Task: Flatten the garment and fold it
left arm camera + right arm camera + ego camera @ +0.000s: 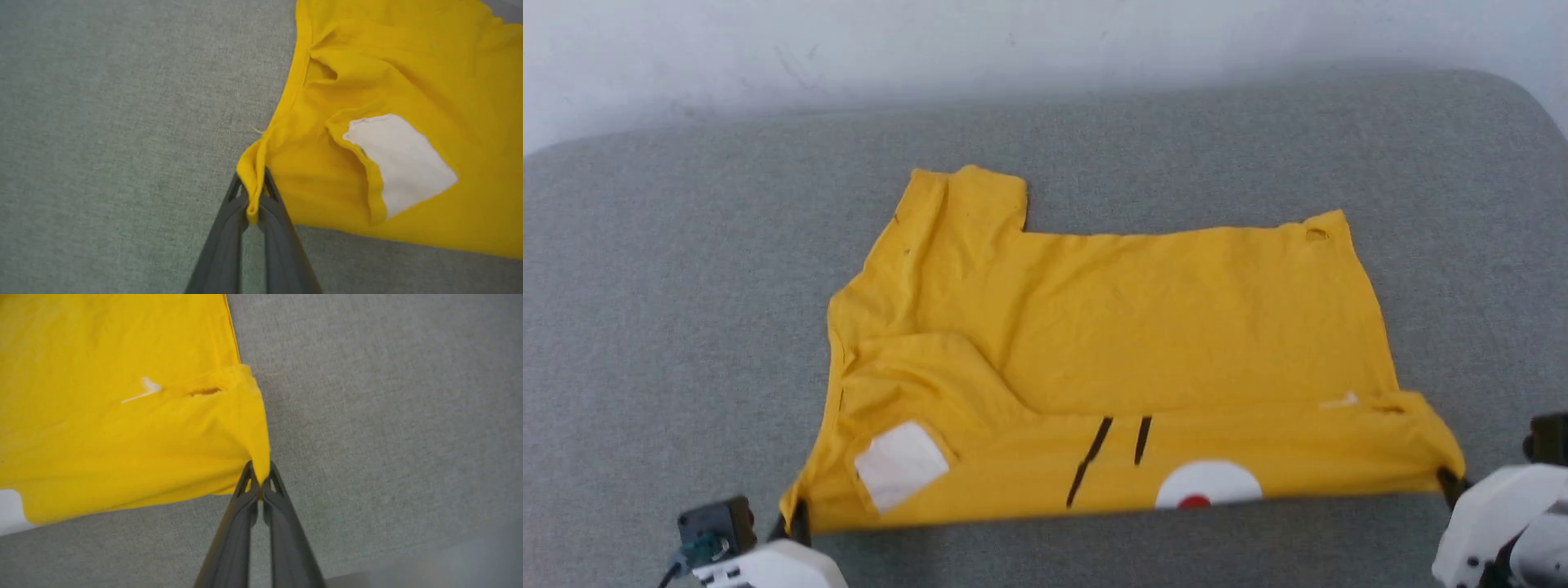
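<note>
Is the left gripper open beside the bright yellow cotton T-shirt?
No, the left gripper is shut on a corner of the yellow T-shirt.

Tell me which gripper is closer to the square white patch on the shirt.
Left. The left gripper pinches the garment at the corner just beside the white patch; the right gripper holds the opposite near corner, far across the fabric.

plain indoor room, kind unclear, grey fabric-covered surface [686,327], bare white wall [768,49] behind
</note>
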{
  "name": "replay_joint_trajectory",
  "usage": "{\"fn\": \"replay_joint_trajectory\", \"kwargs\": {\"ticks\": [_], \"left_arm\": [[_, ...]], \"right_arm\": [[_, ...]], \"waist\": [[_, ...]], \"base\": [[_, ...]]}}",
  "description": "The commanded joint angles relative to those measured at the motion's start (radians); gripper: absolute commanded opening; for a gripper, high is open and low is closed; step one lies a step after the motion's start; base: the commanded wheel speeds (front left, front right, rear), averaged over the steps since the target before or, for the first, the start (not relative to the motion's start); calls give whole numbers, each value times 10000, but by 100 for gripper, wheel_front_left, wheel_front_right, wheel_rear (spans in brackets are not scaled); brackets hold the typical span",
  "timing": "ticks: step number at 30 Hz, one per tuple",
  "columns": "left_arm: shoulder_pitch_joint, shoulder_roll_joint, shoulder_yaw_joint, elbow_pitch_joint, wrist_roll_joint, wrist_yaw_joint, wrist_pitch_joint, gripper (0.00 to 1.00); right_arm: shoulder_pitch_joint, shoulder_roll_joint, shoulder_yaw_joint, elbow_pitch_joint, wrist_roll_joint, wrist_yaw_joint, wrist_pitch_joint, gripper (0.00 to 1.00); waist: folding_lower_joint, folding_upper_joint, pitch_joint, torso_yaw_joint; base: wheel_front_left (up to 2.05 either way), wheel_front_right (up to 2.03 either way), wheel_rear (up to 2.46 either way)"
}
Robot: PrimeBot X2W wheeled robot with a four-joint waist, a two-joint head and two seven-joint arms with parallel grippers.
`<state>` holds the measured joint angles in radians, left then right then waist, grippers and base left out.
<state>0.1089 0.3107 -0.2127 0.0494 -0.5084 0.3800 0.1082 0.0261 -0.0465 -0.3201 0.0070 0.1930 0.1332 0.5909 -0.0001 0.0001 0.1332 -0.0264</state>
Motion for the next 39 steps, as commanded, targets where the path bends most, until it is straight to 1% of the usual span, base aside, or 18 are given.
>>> {"fn": "replay_joint_trajectory", "kwargs": {"ticks": [1,5,10,11,12,13,14,16,19,24,27,31,32,35,39], "left_arm": [[185,46,27,109,-99,114,156,0],[348,-6,-200,421,-359,-30,729,0],[141,-135,-400,879,-483,-372,652,0],[101,-200,-423,972,-540,-424,641,14],[61,-237,-446,1049,-569,-476,608,62],[21,-251,-481,1113,-584,-550,575,100],[1,-276,-485,1166,-621,-592,549,100],[-17,-268,-509,1185,-646,-669,509,100],[-70,-164,-514,968,-550,-726,330,100],[-423,198,-477,298,-112,-865,-324,100],[-962,408,-536,-112,250,-1052,-778,100],[-2208,783,-791,-402,870,-1502,-1174,100],[-2208,783,-791,-402,870,-1502,-1174,100],[-3527,998,-952,-270,1226,-1940,-1344,100],[-5511,1200,-1179,511,1394,-2675,-999,100]], "right_arm": [[173,-40,-72,115,41,-25,36,0],[453,-39,-11,714,163,-25,-68,0],[359,-39,117,1637,123,-25,-776,0],[306,-38,146,1815,124,-25,-920,0],[260,-38,191,1958,136,-25,-1070,2],[231,-38,274,2051,159,-25,-1240,37],[222,-38,342,2108,203,-25,-1408,100],[232,-38,434,2108,336,-25,-1769,100],[312,-38,608,1799,455,-25,-2531,100],[361,-38,1121,1041,419,-25,-4119,100],[281,-112,1550,651,422,-25,-5167,100],[53,-403,2058,330,438,-25,-6344,100],[53,-403,2058,330,438,-25,-6344,100],[-214,-575,2386,165,461,-25,-7027,100],[-760,-789,2828,81,495,-25,-7655,100]], "waist": [[2,-1,17,9],[2,-1,55,54],[2,-1,74,50],[2,-1,66,46],[2,-1,48,36],[2,-1,20,24],[2,-1,-23,13],[2,-1,-110,-3],[2,-1,-217,-27],[2,-1,-212,-156],[2,-1,-73,-297],[2,-1,330,-496],[2,-1,330,-496],[2,-1,765,-675],[2,-1,1432,-990]], "base": [[0,0,0],[0,0,0],[0,0,0],[0,0,0],[0,0,0],[0,0,0],[0,0,0],[0,0,0],[0,0,0],[0,0,0],[0,0,0],[0,0,0],[0,0,0],[0,0,0],[0,0,0]]}}
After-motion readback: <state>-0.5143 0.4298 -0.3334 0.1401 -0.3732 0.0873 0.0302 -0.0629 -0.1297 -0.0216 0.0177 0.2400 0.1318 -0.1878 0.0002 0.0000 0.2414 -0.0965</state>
